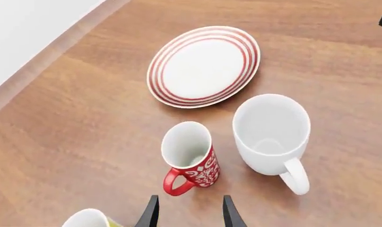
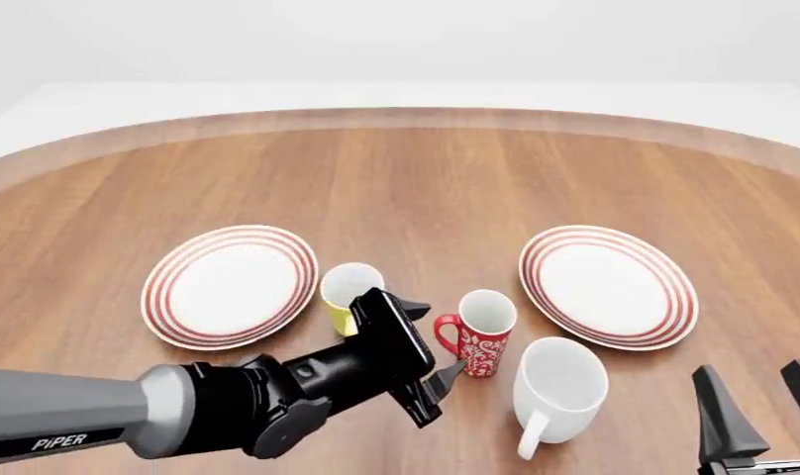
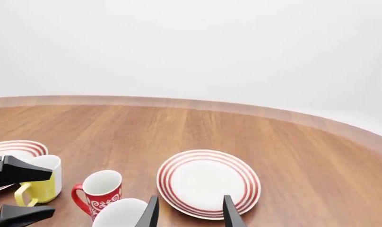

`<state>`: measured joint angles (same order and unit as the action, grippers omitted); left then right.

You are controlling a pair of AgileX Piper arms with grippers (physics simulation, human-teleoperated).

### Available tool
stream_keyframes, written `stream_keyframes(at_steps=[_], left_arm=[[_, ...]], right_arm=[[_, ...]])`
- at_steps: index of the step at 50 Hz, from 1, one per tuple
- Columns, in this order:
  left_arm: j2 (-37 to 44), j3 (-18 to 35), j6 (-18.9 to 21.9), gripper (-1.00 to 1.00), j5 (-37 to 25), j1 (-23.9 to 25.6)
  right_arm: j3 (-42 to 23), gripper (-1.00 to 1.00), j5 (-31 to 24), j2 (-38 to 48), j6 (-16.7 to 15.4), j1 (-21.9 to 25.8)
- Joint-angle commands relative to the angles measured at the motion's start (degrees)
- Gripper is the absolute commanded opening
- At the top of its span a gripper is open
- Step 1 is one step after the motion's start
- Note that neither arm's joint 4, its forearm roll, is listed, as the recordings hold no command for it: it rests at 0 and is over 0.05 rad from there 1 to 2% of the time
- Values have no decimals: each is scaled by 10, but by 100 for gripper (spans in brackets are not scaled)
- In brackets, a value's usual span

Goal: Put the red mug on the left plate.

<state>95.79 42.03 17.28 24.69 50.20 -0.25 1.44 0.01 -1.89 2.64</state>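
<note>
Wood-grain table (image 2: 414, 178) carries 2 red-ringed plates and 3 mugs. The left plate (image 2: 230, 285), the goal, lies bare and well apart from the right plate (image 2: 609, 285), so the mug must travel leftward. The white mug (image 2: 556, 388) stands just beside the red mug (image 2: 479, 332), upright at centre, handle turned toward the left hand (image 2: 420, 356), whose open fingers approach the red mug from that side. The yellow mug (image 2: 349, 294) sits between. The right hand (image 2: 759, 396) idles open.

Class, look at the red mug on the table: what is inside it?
The red mug looks empty: the left wrist view shows only its white inner wall and part of its floor. The rim hides the rest of the floor.
</note>
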Motion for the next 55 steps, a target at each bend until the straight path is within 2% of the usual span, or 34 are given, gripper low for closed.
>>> stream_keyframes(at_steps=[1,7,17,37,55], left_arm=[[36,17,9,100,10,-11],[47,28,13,100,14,-24],[40,12,16,100,22,-28],[109,70,13,100,11,-45],[111,63,10,100,10,-31]], right_arm=[[-2,100,1,0,-1,2],[-2,100,2,0,-1,2],[-2,100,3,0,-1,3],[-2,100,8,0,-4,6],[-1,100,10,0,-6,6]])
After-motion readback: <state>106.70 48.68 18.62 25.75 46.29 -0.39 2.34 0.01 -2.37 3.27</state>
